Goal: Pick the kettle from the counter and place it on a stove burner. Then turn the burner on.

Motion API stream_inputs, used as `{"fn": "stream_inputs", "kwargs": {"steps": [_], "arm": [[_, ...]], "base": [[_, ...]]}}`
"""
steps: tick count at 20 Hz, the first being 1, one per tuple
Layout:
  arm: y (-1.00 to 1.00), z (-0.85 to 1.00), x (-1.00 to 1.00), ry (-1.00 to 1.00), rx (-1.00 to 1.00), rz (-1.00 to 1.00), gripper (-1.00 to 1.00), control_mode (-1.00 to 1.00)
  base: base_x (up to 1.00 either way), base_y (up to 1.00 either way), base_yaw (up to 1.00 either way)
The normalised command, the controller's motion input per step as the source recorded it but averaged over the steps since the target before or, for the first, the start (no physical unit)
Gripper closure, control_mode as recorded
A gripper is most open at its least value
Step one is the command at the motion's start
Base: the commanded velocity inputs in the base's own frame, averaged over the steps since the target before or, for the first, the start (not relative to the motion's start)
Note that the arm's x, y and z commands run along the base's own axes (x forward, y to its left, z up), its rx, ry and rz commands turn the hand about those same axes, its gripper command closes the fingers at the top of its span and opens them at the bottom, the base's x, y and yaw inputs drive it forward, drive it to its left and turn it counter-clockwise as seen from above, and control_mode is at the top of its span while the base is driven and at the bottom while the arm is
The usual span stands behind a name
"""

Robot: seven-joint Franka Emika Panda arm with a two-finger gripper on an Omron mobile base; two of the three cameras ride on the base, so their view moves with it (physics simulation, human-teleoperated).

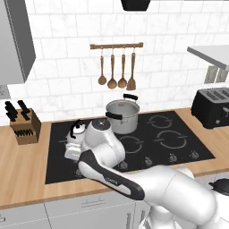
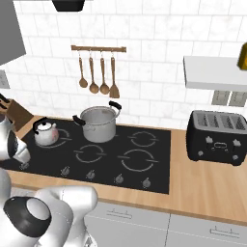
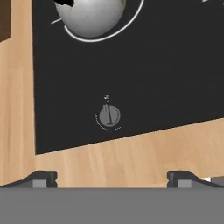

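The silver kettle (image 2: 46, 132) with its black handle stands upright on a grey ring marking at the left rear of the black cooktop (image 2: 159, 144). In the left base view the kettle (image 1: 77, 130) is partly hidden behind my arm. The hand view has the kettle (image 3: 89, 15) at the top, inside its ring (image 3: 114, 36). My gripper (image 3: 111, 179) is open with nothing between its fingers, hovering over the wooden counter (image 3: 131, 153) at the cooktop's front left, just short of a round knob (image 3: 108, 115). The front right burner ring (image 2: 137, 160) lies bare.
A steel pot (image 1: 123, 115) with black side handles stands on the rear middle of the cooktop. A knife block (image 1: 24, 127) sits on the counter at the left, and a black toaster (image 2: 217, 136) at the right. Several more knobs (image 2: 118, 179) line the cooktop's front edge.
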Motion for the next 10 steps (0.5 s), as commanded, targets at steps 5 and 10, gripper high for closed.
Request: {"fn": "stream_inputs", "kwargs": {"steps": [5, 10], "arm": [[0.11, -0.01, 0.0, 0.18, -0.15, 0.0, -1.0, -1.0], [0.11, -0.02, 0.01, 0.14, -0.15, 0.0, -1.0, -1.0]], "base": [[0.0, 0.0, 0.0], [0.0, 0.0, 0.0]]}}
